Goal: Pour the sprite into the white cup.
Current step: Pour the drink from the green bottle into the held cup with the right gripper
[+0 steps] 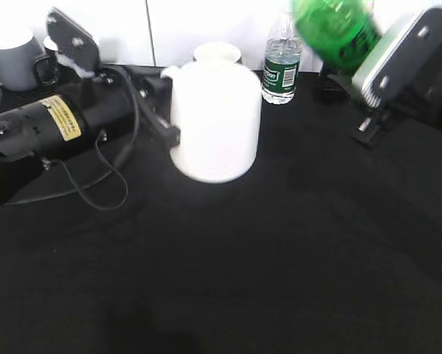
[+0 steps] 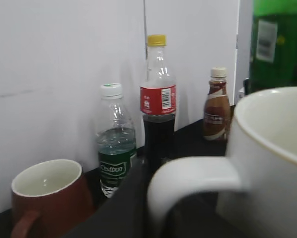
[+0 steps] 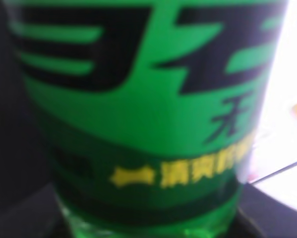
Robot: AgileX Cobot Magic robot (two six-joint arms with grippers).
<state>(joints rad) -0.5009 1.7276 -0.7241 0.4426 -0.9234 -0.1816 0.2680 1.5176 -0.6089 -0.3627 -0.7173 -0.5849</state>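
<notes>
1. Two arms are working: the left gripper [image 1: 158,110] is holding the cup's [image 1: 215,118] handle near the table's far edge.
2. The right gripper [image 1: 368,55] is clamping the sprite [image 1: 335,29], tilting above the far right corner.
3. Pouring is seemingly not yet happening; the bottle's neck is out of view.

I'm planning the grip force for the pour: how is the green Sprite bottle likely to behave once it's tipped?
The sprite looks like thin translucent plastic, so it probably flexes if squeezed hard. Its glossy label may be slippery. Tall, and already tilted in the right gripper, its weight likely shifts as liquid moves.
</notes>
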